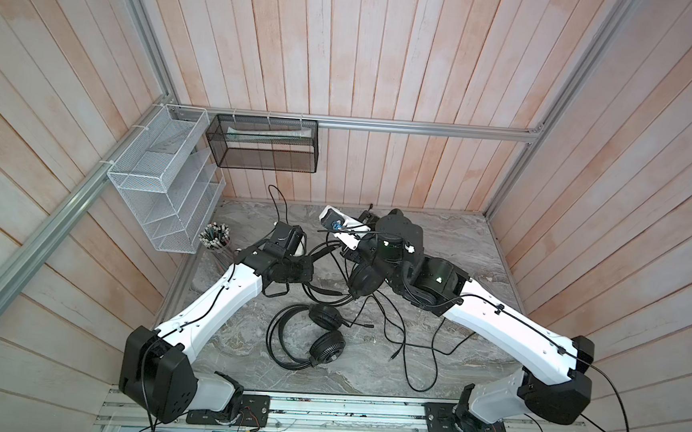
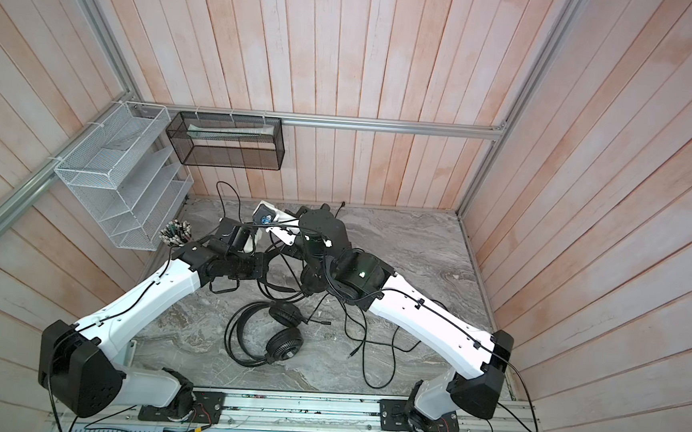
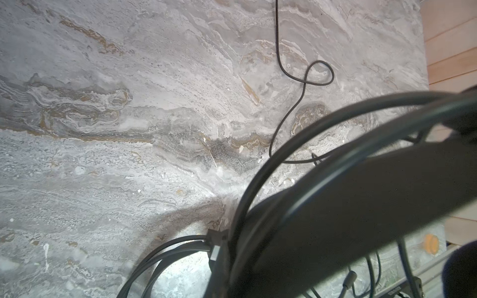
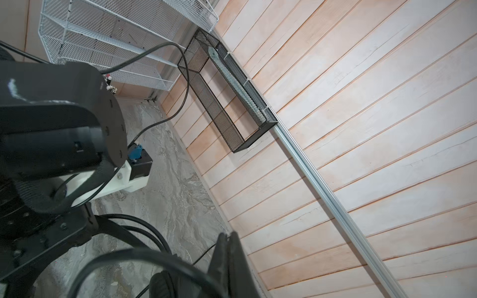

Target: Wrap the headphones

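Step in hand: wrapping the first of the two headsets, with the second not yet started. At the left, the left gripper [image 1: 311, 264] is closed on the headband [image 3: 284, 154] of the lifted headset [image 1: 363, 278], whose twin wires fill the left wrist view; it serves as the fixed holder. The lifted headset hangs clear of the table [image 1: 479, 251] between the two arms, one earcup down, in both top views. In front of it, the second headset [image 1: 325, 345] lies flat on the table, apart from both grippers. To the right, the right gripper [image 4: 228, 238] has its fingers pressed together and points toward the back wall. A thin cable [image 4: 205, 255] leaves them and appears to be pinched there, though the contact itself is hidden behind the fingers. Further right, loose cable [image 1: 451, 354] lies in open curves on the table and ends in a jack plug [image 1: 391, 358] (this slack is the work outstanding). Judged from this layout, the wrap is at an early stage. The next move calls for the right gripper to carry the cable around the headband in even turns while the left gripper holds the frame steady. Apply light tension only: a hard pull could twist the lifted headset in the grip or drag the loose cable across the second headset.
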